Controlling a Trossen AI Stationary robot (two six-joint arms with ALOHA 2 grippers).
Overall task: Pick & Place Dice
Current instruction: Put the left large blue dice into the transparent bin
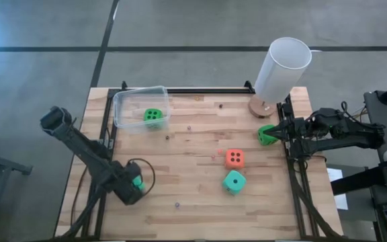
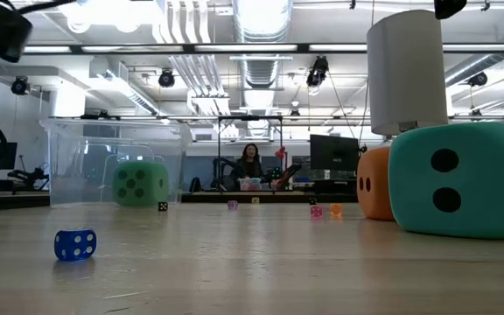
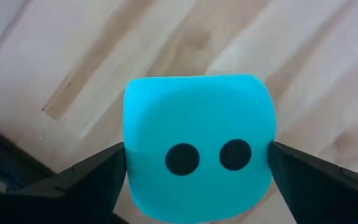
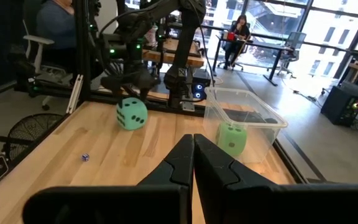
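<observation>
A teal die point(image 3: 197, 155) with two black pips showing sits between the fingers of my left gripper point(image 1: 136, 183), over the table's near left part. The right wrist view shows that gripper point(image 4: 129, 87) pointing down with this die point(image 4: 131, 114) under it. A green die point(image 1: 154, 117) lies in the clear tub point(image 1: 123, 111). An orange die point(image 1: 234, 158) and a second teal die point(image 1: 234, 181) rest on the wood right of the middle. Another green die point(image 1: 267, 134) lies by the right edge. My right gripper point(image 4: 193, 155) is shut, holds nothing, and hovers at that edge. My left gripper pinches the teal die by two opposite sides point(image 3: 129, 171) between its two fingers point(image 3: 95, 180). The fingers come from above, pointing down. The die hangs level, its two-pip face toward the wrist camera, and looks clear of the wood.
A tall white cylinder point(image 1: 281, 67) stands on a round base at the far right. Several tiny dice lie scattered on the wood, one of them blue point(image 2: 75, 245) near the front edge. Bare wood lies between the tub and the orange die. A person point(image 2: 252, 164) sits far behind the table.
</observation>
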